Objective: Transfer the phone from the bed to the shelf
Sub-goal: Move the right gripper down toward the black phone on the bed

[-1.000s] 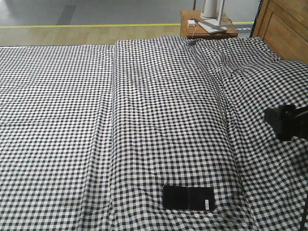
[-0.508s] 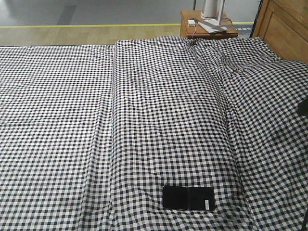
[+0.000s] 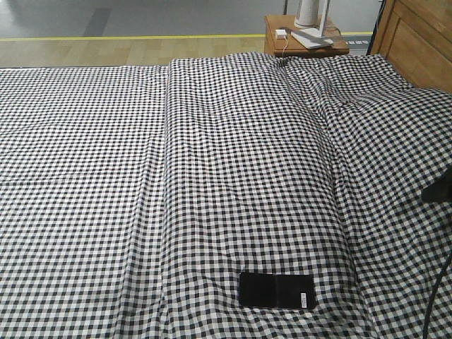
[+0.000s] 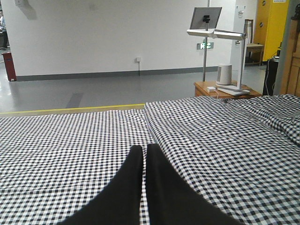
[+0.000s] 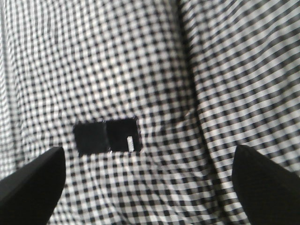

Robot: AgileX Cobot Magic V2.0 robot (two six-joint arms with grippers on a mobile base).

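Here the phone lies flat on the bed, at the near edge and right of centre. The right gripper is coming down well to the right of it, fingers spread wide, touching nothing. The left gripper has its fingers pressed together over the bed, holding nothing.

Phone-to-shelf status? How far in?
Nothing done: the phone lies flat on the bed, ungrasped. In hand: the right gripper is coming down open, well to the right of it; the left gripper is shut, empty. Left: grasp, lift, place on the shelf, not in view.
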